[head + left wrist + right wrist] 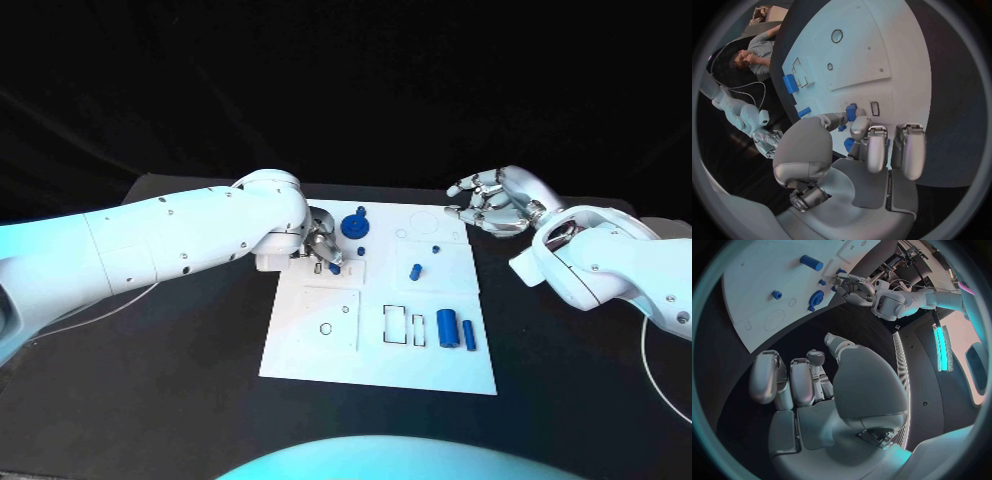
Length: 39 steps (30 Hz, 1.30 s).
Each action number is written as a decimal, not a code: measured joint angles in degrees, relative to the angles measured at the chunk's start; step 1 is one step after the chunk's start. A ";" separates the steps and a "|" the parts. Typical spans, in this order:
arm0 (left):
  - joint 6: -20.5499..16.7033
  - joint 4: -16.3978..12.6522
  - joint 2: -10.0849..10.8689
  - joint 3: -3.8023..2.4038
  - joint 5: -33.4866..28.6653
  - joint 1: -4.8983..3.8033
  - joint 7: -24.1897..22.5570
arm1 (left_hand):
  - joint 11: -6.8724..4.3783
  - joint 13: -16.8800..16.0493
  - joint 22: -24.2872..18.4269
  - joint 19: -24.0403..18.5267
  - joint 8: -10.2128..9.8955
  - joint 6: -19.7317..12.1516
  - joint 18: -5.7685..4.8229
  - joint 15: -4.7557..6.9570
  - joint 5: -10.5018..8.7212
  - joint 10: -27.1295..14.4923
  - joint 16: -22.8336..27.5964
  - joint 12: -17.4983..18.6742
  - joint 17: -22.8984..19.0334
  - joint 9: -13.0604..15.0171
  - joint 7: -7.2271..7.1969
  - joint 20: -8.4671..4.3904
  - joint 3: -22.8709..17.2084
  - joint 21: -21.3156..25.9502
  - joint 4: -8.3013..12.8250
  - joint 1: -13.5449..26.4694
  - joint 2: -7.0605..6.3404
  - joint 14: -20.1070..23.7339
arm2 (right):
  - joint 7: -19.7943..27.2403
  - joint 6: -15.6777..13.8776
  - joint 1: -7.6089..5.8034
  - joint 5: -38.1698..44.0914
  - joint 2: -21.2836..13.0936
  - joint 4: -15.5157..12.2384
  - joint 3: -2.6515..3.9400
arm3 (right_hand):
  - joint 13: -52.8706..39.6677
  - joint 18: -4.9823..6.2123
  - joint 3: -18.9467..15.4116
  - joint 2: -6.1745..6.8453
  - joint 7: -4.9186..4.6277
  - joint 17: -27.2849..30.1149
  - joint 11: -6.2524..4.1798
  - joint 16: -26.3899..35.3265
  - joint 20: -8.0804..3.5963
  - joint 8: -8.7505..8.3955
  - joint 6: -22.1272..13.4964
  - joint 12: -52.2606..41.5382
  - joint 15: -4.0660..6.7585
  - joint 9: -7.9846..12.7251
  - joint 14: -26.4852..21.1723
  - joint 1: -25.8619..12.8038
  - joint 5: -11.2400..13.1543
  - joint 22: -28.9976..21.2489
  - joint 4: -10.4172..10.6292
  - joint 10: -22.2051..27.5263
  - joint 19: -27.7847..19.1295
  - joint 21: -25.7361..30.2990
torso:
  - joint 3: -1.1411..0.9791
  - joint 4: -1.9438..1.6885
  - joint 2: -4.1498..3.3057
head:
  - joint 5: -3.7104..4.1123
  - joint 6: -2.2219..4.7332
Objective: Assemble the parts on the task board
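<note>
The white task board (pixel 378 350) lies mid-table. My left hand (pixel 320 243) hovers over its far left part and pinches a small blue part (pixel 335 267) between thumb and a finger, low over the board; the left wrist view shows this part (pixel 851 112) at the fingertips (pixel 859 126). A round blue disc (pixel 355 226) lies just beyond that hand. A short blue peg (pixel 415 271) lies mid-board, and two blue cylinders (pixel 447 327) lie side by side near the right edge. My right hand (pixel 492 205) hangs beyond the board's far right corner, fingers curled in, holding nothing.
Outlined slots (pixel 401 323) and a small ring mark (pixel 326 328) sit on the board's near half. The black table (pixel 577 380) stretches around the board. In the right wrist view the board (pixel 754 275), the blue disc (pixel 816 298) and my left hand (pixel 856 287) lie ahead.
</note>
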State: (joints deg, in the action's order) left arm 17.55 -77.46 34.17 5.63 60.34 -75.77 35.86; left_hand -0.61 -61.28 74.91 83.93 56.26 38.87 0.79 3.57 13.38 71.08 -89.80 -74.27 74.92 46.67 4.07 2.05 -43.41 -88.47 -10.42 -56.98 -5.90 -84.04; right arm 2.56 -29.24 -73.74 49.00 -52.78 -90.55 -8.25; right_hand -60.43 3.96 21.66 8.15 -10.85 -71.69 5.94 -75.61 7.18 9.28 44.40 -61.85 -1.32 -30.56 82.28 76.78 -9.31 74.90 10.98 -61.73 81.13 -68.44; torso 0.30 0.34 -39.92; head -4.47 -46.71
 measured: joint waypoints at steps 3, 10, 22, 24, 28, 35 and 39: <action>0.39 0.17 -0.14 -0.01 -0.08 -0.06 0.13 | 0.20 -0.06 0.00 0.00 0.00 0.01 0.00 0.00 0.00 0.20 0.00 0.00 0.00 0.06 -0.01 0.00 0.00 0.00 0.00 0.00 0.00 0.00 | 0.00 0.00 0.00 0.00 0.00 -0.01 0.00 | 0.00 0.00 0.00 0.00 0.00 0.00 0.00 0.00 0.00 0.00 0.00 0.00 0.00 0.00 0.00 0.00 0.00 0.00 0.00 0.00 0.00 0.00 | 0.01 0.00 0.01 | -0.04 -0.02; 0.79 0.36 -0.31 -0.02 -0.17 -0.11 0.33 | 0.00 -0.08 0.00 0.00 -0.02 0.19 0.00 0.00 -0.07 0.40 0.00 -0.01 0.00 0.24 -0.02 0.00 0.00 0.00 0.00 0.51 0.50 0.00 | 0.01 0.00 0.00 0.00 -0.02 -0.03 0.00 | 0.00 0.01 0.00 0.00 0.00 0.00 0.00 0.00 0.00 0.00 0.00 0.00 0.00 0.00 0.00 0.00 0.00 0.04 0.00 0.00 0.00 0.00 | 0.01 0.01 0.02 | 0.01 -0.07; 0.79 0.45 -0.51 0.05 -0.27 -0.12 0.71 | -0.61 -1.68 0.00 0.01 0.94 1.13 0.00 0.75 -0.74 2.25 0.00 -1.28 -0.01 1.25 0.08 -0.43 1.10 0.00 1.10 1.82 1.20 0.07 | 0.03 -0.01 0.00 -0.01 -0.10 -0.08 0.00 | 0.18 0.00 0.00 0.23 0.00 0.00 0.00 0.00 0.00 0.00 0.00 0.00 0.00 -0.04 0.00 0.23 0.00 0.04 0.00 0.00 0.00 0.34 | 0.01 0.00 0.01 | 0.14 -0.10; 0.78 0.46 -0.52 0.05 -0.32 -0.11 0.74 | -0.61 -1.84 0.00 0.01 0.97 1.15 0.00 0.84 -0.74 2.25 0.00 -1.28 0.00 1.34 0.08 -0.43 1.35 0.00 1.35 1.82 1.20 -0.02 | 0.03 -0.01 0.00 -0.01 -0.11 -0.08 0.00 | 0.18 0.00 0.00 0.23 0.00 0.00 0.00 0.00 0.00 0.00 0.00 0.00 0.00 -0.04 0.00 0.23 0.00 0.04 0.00 0.00 0.00 0.34 | 0.01 0.00 0.01 | 0.14 -0.10; 0.75 0.52 -0.54 0.05 -0.42 -0.10 0.78 | -0.85 -2.18 0.00 0.21 0.97 1.40 0.00 0.87 -0.74 2.49 0.00 -1.45 -0.01 1.62 -0.01 -0.63 1.59 0.00 1.59 2.16 1.46 0.01 | 0.03 -0.01 0.00 -0.01 -0.13 -0.08 0.00 | 0.18 0.00 0.00 0.23 0.00 0.00 0.00 0.00 0.00 0.00 0.00 0.00 0.00 -0.04 0.00 0.23 0.00 0.03 0.00 0.00 0.00 0.33 | 0.01 -0.01 0.01 | 0.15 -0.10; 0.79 0.67 -0.53 0.11 -0.66 -0.06 0.94 | -1.43 -3.01 0.00 0.01 1.10 3.50 0.00 1.25 -0.90 3.07 0.00 -1.94 -0.01 2.19 -1.63 -0.84 -0.31 -0.22 4.31 3.88 0.35 -0.01 | 0.03 -0.02 0.00 -0.01 -0.16 -0.08 0.00 | 0.18 0.00 0.00 0.23 0.00 0.00 0.00 0.00 0.00 0.00 0.00 0.00 0.00 -0.04 0.00 0.23 0.00 0.03 0.00 0.00 0.00 0.33 | 0.03 -0.03 0.00 | 0.15 -0.10; 0.79 0.66 -0.53 0.11 -0.75 -0.05 0.95 | -1.55 -3.08 0.00 0.13 1.11 3.73 0.01 1.61 -0.86 3.19 0.00 -1.94 -0.01 2.22 -1.58 -0.96 -0.22 -0.22 4.66 4.22 0.01 0.08 | 0.03 -0.02 0.00 -0.01 -0.17 -0.07 0.00 | 0.18 0.00 0.00 0.23 0.00 0.00 0.00 0.00 0.00 0.00 0.00 0.00 0.00 -0.04 0.00 0.23 0.00 0.03 0.00 0.00 0.00 0.33 | 0.03 -0.02 -0.02 | 0.16 -0.16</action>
State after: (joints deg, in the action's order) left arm 18.34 -76.80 33.64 5.74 59.59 -75.82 36.81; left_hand -2.16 -64.36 74.91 84.06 57.36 42.60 0.79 5.17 12.52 74.27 -89.80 -76.22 74.91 48.89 2.49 1.09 -43.63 -88.69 -5.76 -52.76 -5.88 -83.96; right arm 2.59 -29.25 -73.74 48.99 -52.95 -90.62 -8.26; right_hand -60.25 3.96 21.66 8.38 -10.85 -71.69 5.95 -75.61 7.18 9.28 44.40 -61.85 -1.31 -30.60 82.28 77.00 -9.31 74.93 10.98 -61.72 81.13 -68.11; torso 0.33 0.31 -39.94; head -4.31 -46.87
